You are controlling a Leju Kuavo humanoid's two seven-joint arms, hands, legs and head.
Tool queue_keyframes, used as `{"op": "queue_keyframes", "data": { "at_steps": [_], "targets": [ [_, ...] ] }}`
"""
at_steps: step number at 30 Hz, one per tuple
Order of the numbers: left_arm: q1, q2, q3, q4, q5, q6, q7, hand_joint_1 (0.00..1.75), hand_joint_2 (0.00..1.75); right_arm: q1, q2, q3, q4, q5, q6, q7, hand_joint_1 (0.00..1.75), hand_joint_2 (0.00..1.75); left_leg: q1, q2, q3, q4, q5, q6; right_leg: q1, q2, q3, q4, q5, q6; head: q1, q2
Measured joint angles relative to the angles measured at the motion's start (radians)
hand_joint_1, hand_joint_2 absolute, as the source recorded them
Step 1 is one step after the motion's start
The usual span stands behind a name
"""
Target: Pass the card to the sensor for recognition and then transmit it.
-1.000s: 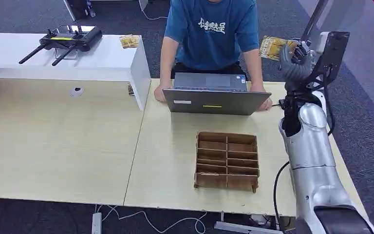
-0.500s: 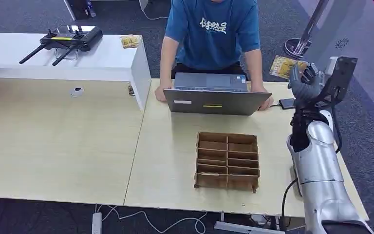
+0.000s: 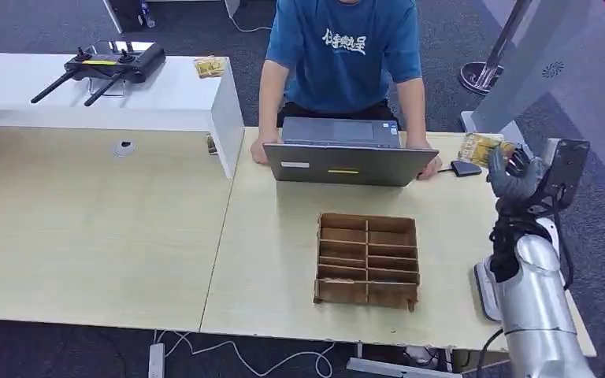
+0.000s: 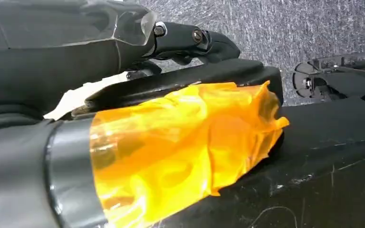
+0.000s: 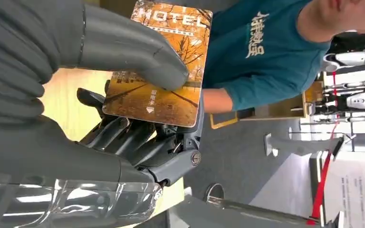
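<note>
1. A pale wood table (image 3: 126, 236) stands on a dark grey carpet. A person in a blue shirt (image 3: 339, 47) leans over a grey laptop (image 3: 350, 153) at the far side.
2. A brown cardboard divider tray (image 3: 368, 260) sits on the table, near the front edge.
3. The right hand (image 3: 512, 175) is up at the table's right edge, at about 3 o'clock from the laptop.
4. The right hand holds the card (image 5: 159, 66). The thumb presses on its face and the fingers (image 5: 123, 135) sit behind it.
5. The card is yellow, with trees and the word "HOTEL" on it. In the head view it sticks out of the hand toward 10 o'clock.
6. A small black sensor (image 3: 465, 168) lies on the table just right of the laptop.
7. The sensor lies at about 7 o'clock from the card, quite near. The right hand is the one near it.
8. The card is not yet over the sensor, and the right hand is moving right and down.
9. The left wrist view shows the left hand open and empty.
</note>
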Motion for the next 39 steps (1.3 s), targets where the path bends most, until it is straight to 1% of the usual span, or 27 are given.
{"op": "queue_keyframes", "data": {
  "at_steps": [7,21,26,29,33,39],
  "targets": [
    [-0.001,0.000,0.010,0.000,0.008,0.000,0.000,0.00,0.00,0.029,-0.009,-0.023,-0.003,0.001,0.005,-0.001,1.75,1.75,0.000,0.000,0.000,0.000,0.000,0.000,0.000,0.000,0.000,0.000,0.000,0.000,0.000,0.000],
    [-0.002,-0.002,0.040,0.000,0.036,0.000,0.000,0.00,0.00,0.141,-0.023,-0.139,-0.030,-0.004,0.006,-0.019,1.75,1.75,0.000,0.000,0.000,0.000,-0.001,0.001,0.000,-0.001,0.000,0.000,0.000,0.000,0.000,0.000],
    [-0.002,-0.002,0.042,0.000,0.039,0.000,0.000,0.00,0.00,0.161,-0.027,-0.161,-0.031,-0.005,0.006,-0.020,1.75,1.75,0.000,0.001,0.000,0.000,-0.001,0.001,0.000,0.000,0.000,0.000,0.000,0.000,0.000,0.000],
    [-0.002,-0.002,0.045,0.000,0.045,0.000,0.000,0.00,0.00,0.168,-0.030,-0.173,-0.031,-0.007,-0.014,-0.015,1.75,1.75,0.000,0.001,0.000,0.000,-0.001,0.001,0.000,0.000,0.000,0.000,0.000,0.000,0.000,0.000],
    [-0.002,-0.002,0.054,0.000,0.048,0.000,0.000,0.00,0.00,0.193,-0.042,-0.213,-0.031,-0.024,-0.004,-0.023,1.75,1.75,0.000,0.000,-0.001,0.000,-0.001,0.001,0.000,-0.002,0.000,0.000,0.000,0.001,0.000,0.000],
    [-0.002,-0.002,0.066,0.000,0.060,0.000,0.002,0.00,0.00,0.217,-0.045,-0.257,-0.031,-0.019,0.014,-0.025,1.75,1.75,0.000,0.001,0.000,0.000,-0.002,0.002,0.000,-0.001,0.000,-0.001,-0.001,0.001,0.000,0.000]
  ]
}}
